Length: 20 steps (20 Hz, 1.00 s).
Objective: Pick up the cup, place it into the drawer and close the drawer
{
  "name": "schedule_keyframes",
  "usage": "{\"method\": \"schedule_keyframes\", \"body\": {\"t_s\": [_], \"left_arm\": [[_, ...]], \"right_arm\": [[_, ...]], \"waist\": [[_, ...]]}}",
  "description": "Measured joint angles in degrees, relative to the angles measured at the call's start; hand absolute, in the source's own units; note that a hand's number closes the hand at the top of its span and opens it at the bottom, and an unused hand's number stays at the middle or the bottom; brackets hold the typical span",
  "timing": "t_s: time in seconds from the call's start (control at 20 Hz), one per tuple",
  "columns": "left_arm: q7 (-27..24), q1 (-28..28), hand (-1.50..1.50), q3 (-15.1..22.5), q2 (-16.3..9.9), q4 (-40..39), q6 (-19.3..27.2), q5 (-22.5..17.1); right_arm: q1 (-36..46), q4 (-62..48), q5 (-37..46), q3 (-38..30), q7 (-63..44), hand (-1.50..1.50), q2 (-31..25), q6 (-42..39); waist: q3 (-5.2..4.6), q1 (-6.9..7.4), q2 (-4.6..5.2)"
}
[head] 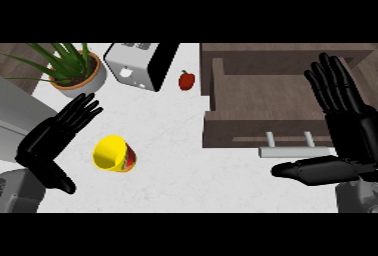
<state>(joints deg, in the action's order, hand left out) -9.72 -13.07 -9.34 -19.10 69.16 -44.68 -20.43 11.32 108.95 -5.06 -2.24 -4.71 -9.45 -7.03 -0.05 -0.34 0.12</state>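
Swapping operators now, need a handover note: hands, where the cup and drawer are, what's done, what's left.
Left hand: open, holding nothing, just left of the cup.
Right hand: open, holding nothing, over the right side of the drawer, thumb near its handle.
Cup: yellow, standing upright on the counter, mouth up, apart from both hands.
Drawer: pulled open, nothing seen inside.
Done: nothing; cup not yet grasped.
Left: grasp the cup, probably with the left hand, carry it right into the drawer, release, push the drawer shut.
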Motion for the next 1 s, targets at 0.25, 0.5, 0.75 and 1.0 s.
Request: {"method": "schedule_keyframes", "body": {"t_s": [0.25,0.5,0.75,1.0], "left_arm": [[-9.7,-1.9,-1.5,0.2,0.1,-10.3,1.7,10.2],[-18.5,-6.5,-1.5,1.4,-0.2,-23.7,5.5,18.0],[-26.9,-9.9,-1.5,2.9,-0.5,-35.1,10.5,23.7],[-33.0,-12.6,-1.5,4.1,-0.5,-43.5,14.0,26.7]], "right_arm": [[1.2,-2.4,-1.1,-2.3,1.6,-1.5,-1.1,-1.5],[1.2,-1.9,-0.6,-1.9,1.1,-1.5,-0.9,-1.6],[2.8,-1.7,-0.4,-1.8,-0.2,-1.5,-0.7,-1.3],[3.7,-1.9,-1.4,-2.5,-0.7,-1.5,-1.0,-1.8]], "waist": [[0.0,-0.1,0.06],[-0.03,-0.36,0.1],[-0.06,-0.63,0.21],[-0.14,-1.13,0.44]]}}
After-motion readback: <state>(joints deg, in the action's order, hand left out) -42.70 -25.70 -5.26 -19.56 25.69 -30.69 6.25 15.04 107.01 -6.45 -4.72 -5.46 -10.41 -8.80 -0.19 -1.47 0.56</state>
